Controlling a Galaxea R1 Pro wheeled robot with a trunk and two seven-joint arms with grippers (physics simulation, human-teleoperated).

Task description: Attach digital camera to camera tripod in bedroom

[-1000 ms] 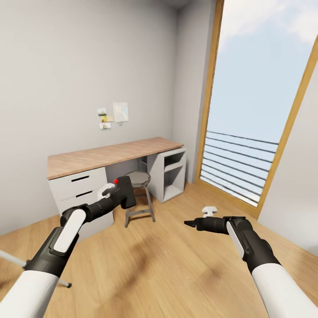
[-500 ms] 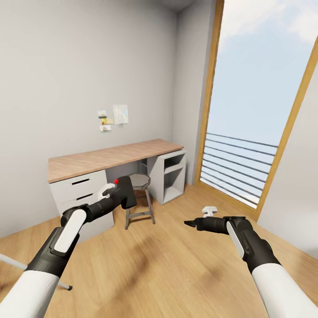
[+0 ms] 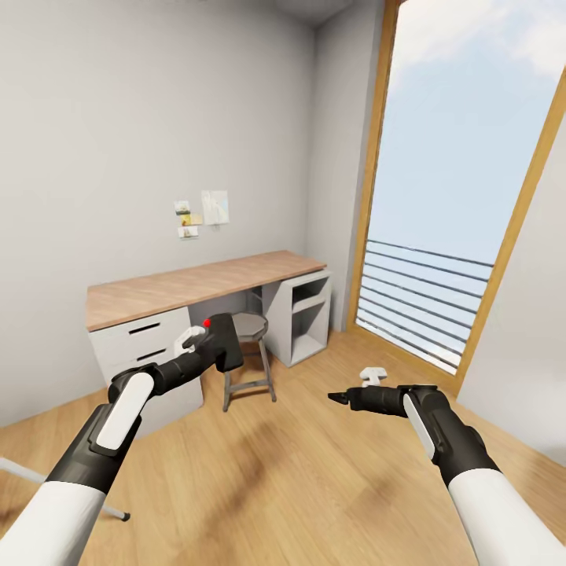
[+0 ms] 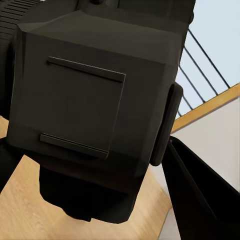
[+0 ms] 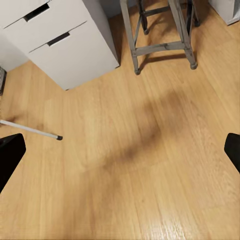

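Note:
The digital camera, a small black box with a red button on top, is held in front of the desk, and my left gripper is shut on it. In the left wrist view the camera body sits close up, with a black finger on each side of it. My right gripper hovers open over the plank floor, its fingertips wide apart and holding nothing. One silver leg of the camera tripod crosses the floor at the lower left; its black foot rests on the planks. The tripod's head is out of view.
A wood-topped desk with white drawers stands against the grey wall, with a round stool tucked beside it. A tall window with a railing fills the right side. Open wood floor lies under both arms.
The whole picture has shifted slightly, so the head camera moved. Both arms keep the same pose and the camera stays in the left gripper.

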